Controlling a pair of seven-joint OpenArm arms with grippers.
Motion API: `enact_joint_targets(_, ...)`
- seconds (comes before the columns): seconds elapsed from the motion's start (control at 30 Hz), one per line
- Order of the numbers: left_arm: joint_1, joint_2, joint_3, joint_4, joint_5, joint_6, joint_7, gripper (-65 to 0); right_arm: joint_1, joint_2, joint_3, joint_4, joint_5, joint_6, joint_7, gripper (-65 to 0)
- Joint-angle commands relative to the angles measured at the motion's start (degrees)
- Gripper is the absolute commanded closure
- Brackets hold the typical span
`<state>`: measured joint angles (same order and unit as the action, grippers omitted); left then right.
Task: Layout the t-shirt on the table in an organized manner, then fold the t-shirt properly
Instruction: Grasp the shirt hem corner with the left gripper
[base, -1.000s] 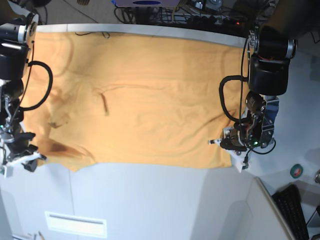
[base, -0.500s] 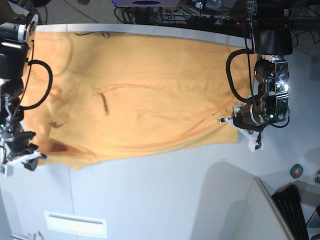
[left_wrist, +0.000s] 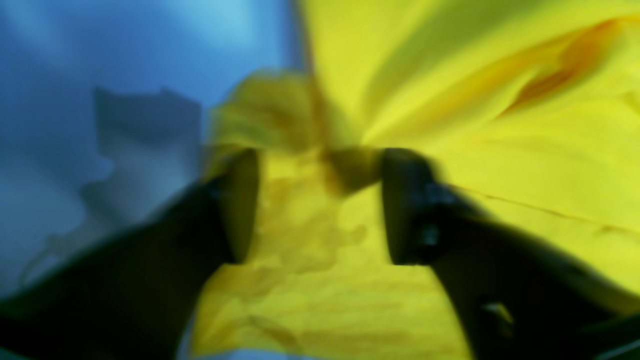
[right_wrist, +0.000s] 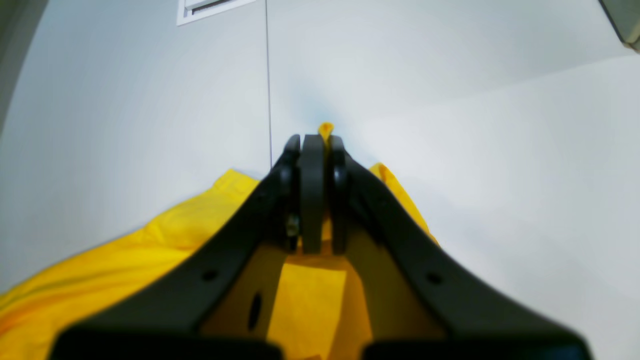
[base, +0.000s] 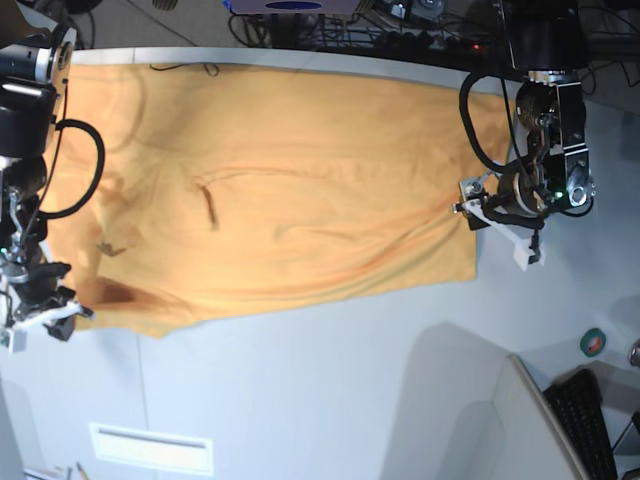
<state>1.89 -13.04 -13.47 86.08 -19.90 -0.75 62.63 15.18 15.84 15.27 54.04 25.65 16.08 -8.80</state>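
The orange-yellow t-shirt (base: 280, 180) lies spread flat across the far half of the table (base: 330, 400). Its near-right corner lies right beside my left gripper (base: 482, 215). In the left wrist view that gripper (left_wrist: 320, 170) stands open, and rumpled t-shirt (left_wrist: 500, 150) cloth lies loose between and under its dark fingers (left_wrist: 405, 200). At the near-left corner my right gripper (base: 62, 310) is shut on the shirt's edge. In the right wrist view the right gripper (right_wrist: 315, 142) pinches the t-shirt (right_wrist: 100, 280), and a small yellow tip pokes out past the fingertips over the table (right_wrist: 450, 100).
A white label plate (base: 150, 447) sits near the table's front edge, and a thin dark seam (right_wrist: 267, 75) runs across the tabletop. A keyboard (base: 590, 420) and a green tape roll (base: 593, 342) lie at the right. Cables (base: 400, 40) crowd the far edge.
My left gripper carried the shirt's near-right corner toward the far side, drawing the front hem back, and its jaws have now opened. The right gripper has not moved.
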Motion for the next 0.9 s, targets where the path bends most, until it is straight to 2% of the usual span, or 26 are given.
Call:
enact_joint_targets(0.0, -0.8, -0.6, -0.5, 3.5, -0.6, -0.2, -0.8, -46.6, 1.3, 0.9, 0.2, 1.1, 0.8, 0.5, 1.7, 0.0)
enact_joint_targets(0.13, -1.8, -0.6, -2.5, 6.6, -0.6, -0.3, -0.8, -46.2, 1.3, 0.9, 0.2, 1.1, 0.8, 0.5, 1.7, 0.0)
enact_joint_targets(0.2, -5.2, -0.6, -3.1, 5.2, -0.6, -0.4, -0.8, -46.4, 1.4, 0.9, 0.2, 1.1, 0.8, 0.5, 1.7, 0.0)
enact_joint_targets(0.37, -17.3, -2.0, -2.7, -11.1, -0.6, -0.4, -1.8, -46.4, 1.4, 0.9, 0.2, 1.1, 0.8, 0.5, 1.7, 0.0)
enact_joint_targets(0.47, -25.2, -2.3, -2.2, -24.2, -0.5, -0.4, -7.6, -46.4, 1.4, 0.9, 0.2, 1.1, 0.8, 0.5, 1.7, 0.0)
enact_joint_targets(0.63, -34.5, -3.2, 8.2, -42.5, 1.7, -0.5, -16.1, -46.4, 1.4, 0.9, 0.2, 1.1, 0.8, 0.5, 1.7, 0.0)
enact_joint_targets(0.87, -36.3, -2.9, 10.8, -50.6, 1.7, -0.5, -22.1, -46.4, 1.3, 0.9, 0.2, 1.1, 0.8, 0.5, 1.7, 0.0)
